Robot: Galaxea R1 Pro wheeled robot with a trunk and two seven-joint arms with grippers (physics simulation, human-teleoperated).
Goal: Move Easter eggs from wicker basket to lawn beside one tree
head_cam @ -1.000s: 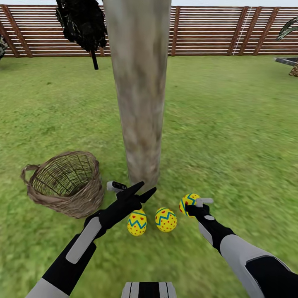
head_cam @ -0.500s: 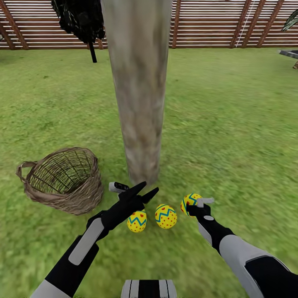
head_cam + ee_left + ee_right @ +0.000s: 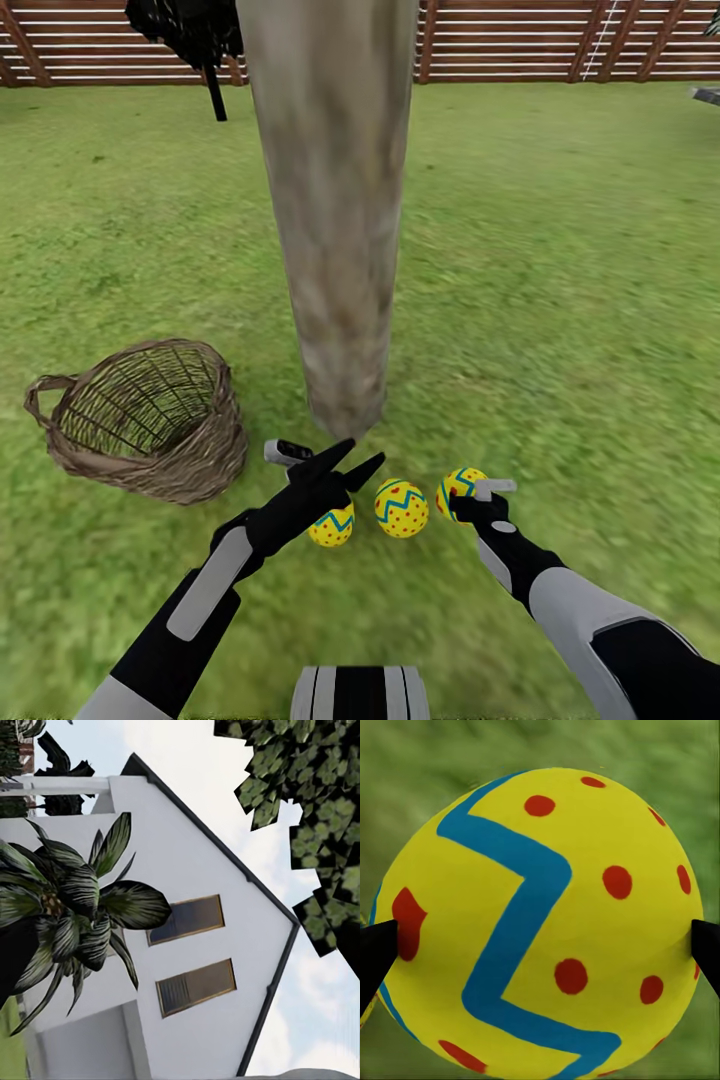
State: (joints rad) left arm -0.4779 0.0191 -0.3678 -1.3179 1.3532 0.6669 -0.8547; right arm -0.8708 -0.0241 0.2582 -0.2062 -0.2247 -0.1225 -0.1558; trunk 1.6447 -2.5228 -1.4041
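Trunk fronts three eggs; right gripper clasps one; left gripper splayed.

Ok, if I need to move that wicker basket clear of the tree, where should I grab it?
Probably the loop handle on the wicker basket, reached by the left gripper from the side away from the tree. The basket leans, and its thick braided rim is the fallback.
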